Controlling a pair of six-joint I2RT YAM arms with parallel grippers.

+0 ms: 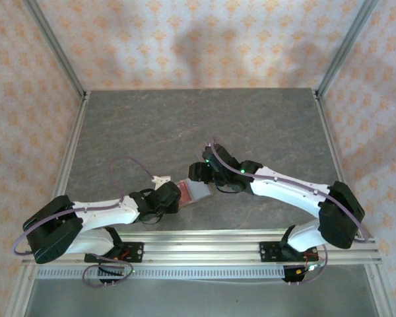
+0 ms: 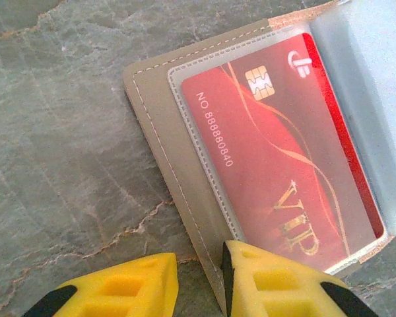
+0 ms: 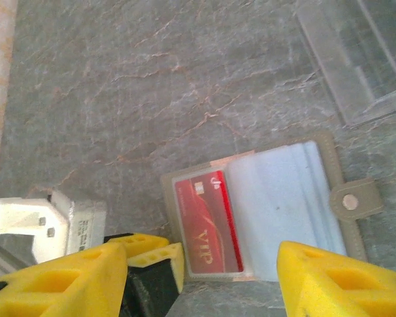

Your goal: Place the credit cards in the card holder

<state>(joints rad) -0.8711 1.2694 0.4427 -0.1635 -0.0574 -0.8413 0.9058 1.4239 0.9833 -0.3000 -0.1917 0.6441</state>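
The card holder [image 1: 199,191] lies open and flat on the table, tan inside [image 2: 158,112], with a round snap tab [image 3: 350,201] on its right. A red credit card [image 2: 270,152] marked VIP sits inside the left clear sleeve [image 3: 208,224]. The pale sleeves [image 3: 277,198] beside it look empty. My left gripper [image 2: 201,261] is at the holder's near left corner, jaws a little apart. One finger [image 2: 277,277] rests on the cover edge and the other [image 2: 132,284] is over the table. My right gripper [image 3: 204,264] hovers open above the holder and holds nothing.
A clear slotted plastic stand [image 3: 363,59] lies on the grey stone-patterned table [image 1: 185,125] just beyond the holder. The left wrist's white block [image 3: 46,221] is close to my right gripper's left finger. Metal frame posts edge the table on both sides.
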